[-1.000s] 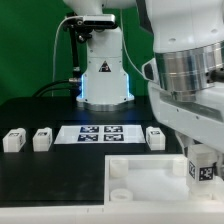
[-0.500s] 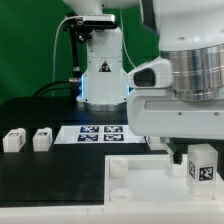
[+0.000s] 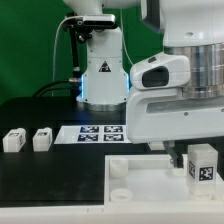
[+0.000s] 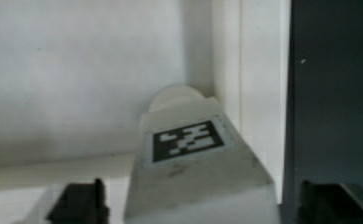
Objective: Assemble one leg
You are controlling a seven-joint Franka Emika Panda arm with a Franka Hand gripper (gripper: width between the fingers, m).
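Note:
My gripper [image 3: 201, 150] is at the exterior view's right, open around a small white leg [image 3: 203, 165] with a black-and-white tag. The leg stands upright over the right part of the large white panel [image 3: 140, 182]. In the wrist view the leg [image 4: 199, 150] stands in the space between my two dark fingers [image 4: 75, 203], tag facing the camera, with the panel's white surface [image 4: 71, 80] behind it. Two more legs [image 3: 13, 141] [image 3: 42, 139] lie on the black table at the exterior view's left.
The marker board [image 3: 95, 133] lies behind the panel. The robot base [image 3: 103, 75] stands at the back. My arm's bulky housing [image 3: 175, 95] hides the table right of the marker board. A round socket [image 3: 117, 170] shows in the panel's near left corner.
The arm's housing has turned and swung toward the exterior view's left, covering the leg that lay right of the marker board. The leg between my fingers stays in about the same spot.

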